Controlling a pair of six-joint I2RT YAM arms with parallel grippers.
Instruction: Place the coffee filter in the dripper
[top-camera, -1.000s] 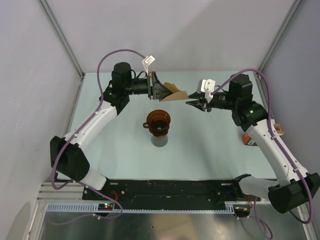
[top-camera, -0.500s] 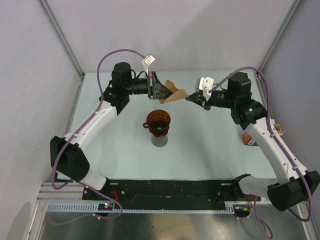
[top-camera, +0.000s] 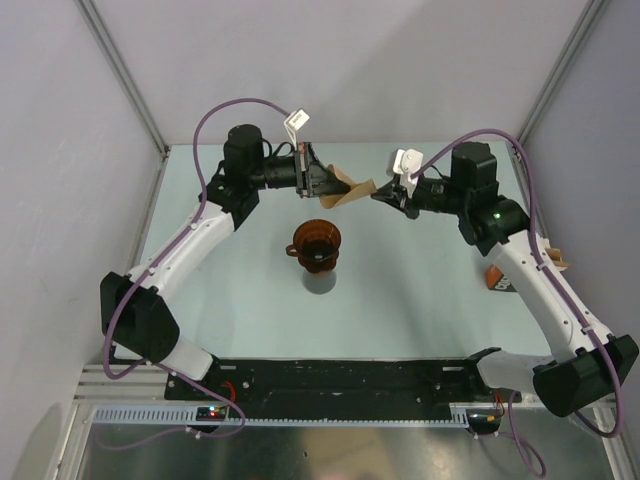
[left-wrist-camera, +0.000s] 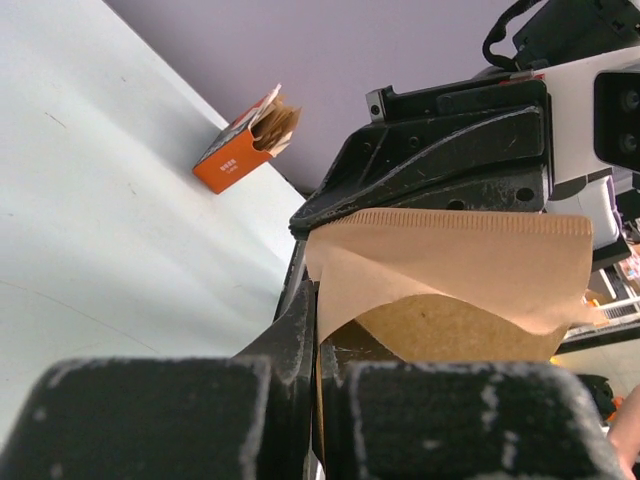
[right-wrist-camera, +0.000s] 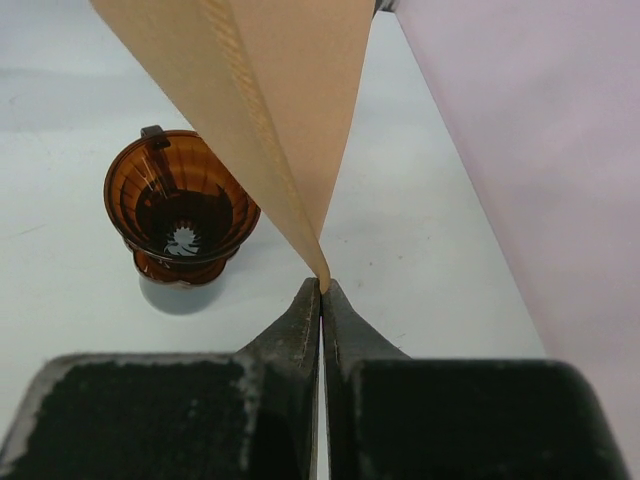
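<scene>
Two tools meet in the air over the far part of the desk (top-camera: 420, 300), and the coffee filter (top-camera: 351, 190) spans the gap between them. The left tool (top-camera: 329, 186) has its jaws closed flat on one side of the tan paper. From its own camera the filter rises out of the narrow seam between its fingers (left-wrist-camera: 160, 420) and fans open just ahead of them, its crimped edge lying against the right tool's black body. The right tool (top-camera: 380, 197) is closed tight as well. The filter's pointed corner runs right into the seam at its fingertips (right-wrist-camera: 300, 320), and the paper widens away from there.

The dripper (top-camera: 316, 243) stands upright on the desk, below both tools and nearer the arm bases than they are, roughly under the gap between them. From the right tool it sits ahead, low and to the left, its round mouth open upward. The filter is held well above it and does not touch it.

An orange box (left-wrist-camera: 240, 155) lies on the desk far beyond the left tool, near the right arm.
</scene>
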